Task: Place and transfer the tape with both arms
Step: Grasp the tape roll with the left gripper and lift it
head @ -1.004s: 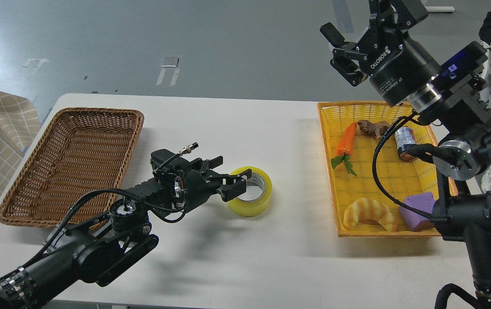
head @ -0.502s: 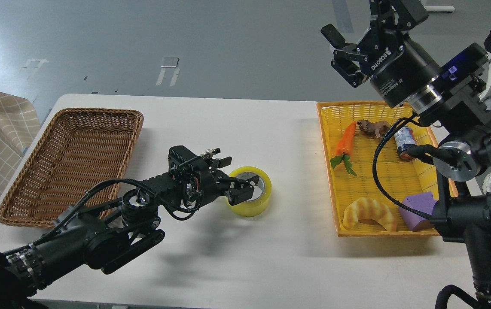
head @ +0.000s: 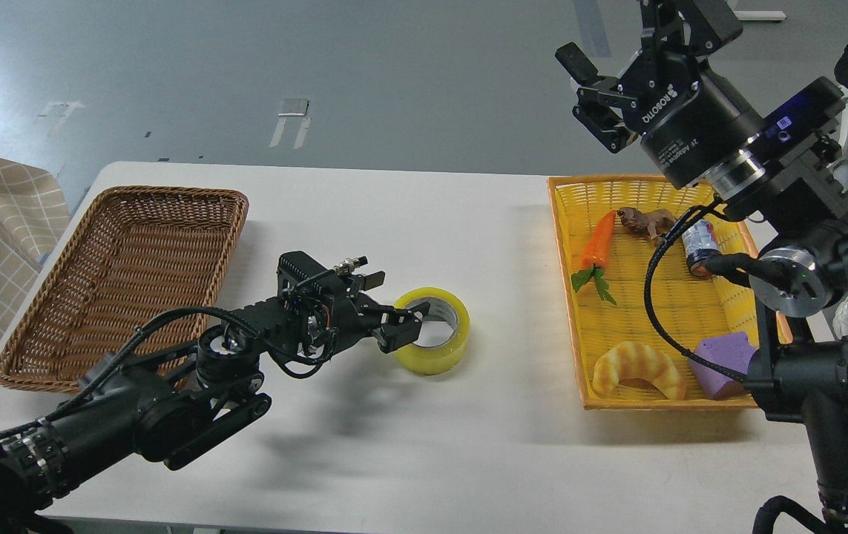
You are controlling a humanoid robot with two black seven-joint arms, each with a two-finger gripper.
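Tape (head: 432, 330) lies flat mid-table, between wicker basket (head: 123, 285) and yellow tray (head: 661, 297). Your left gripper (head: 403, 324) sits at its left wall, one finger seemingly inside the core; whether it pinches, you cannot tell. Right gripper (head: 593, 93) hangs high, fingers spread, empty. Judged light, rigid, slick-sided: take the wall, core to outside.
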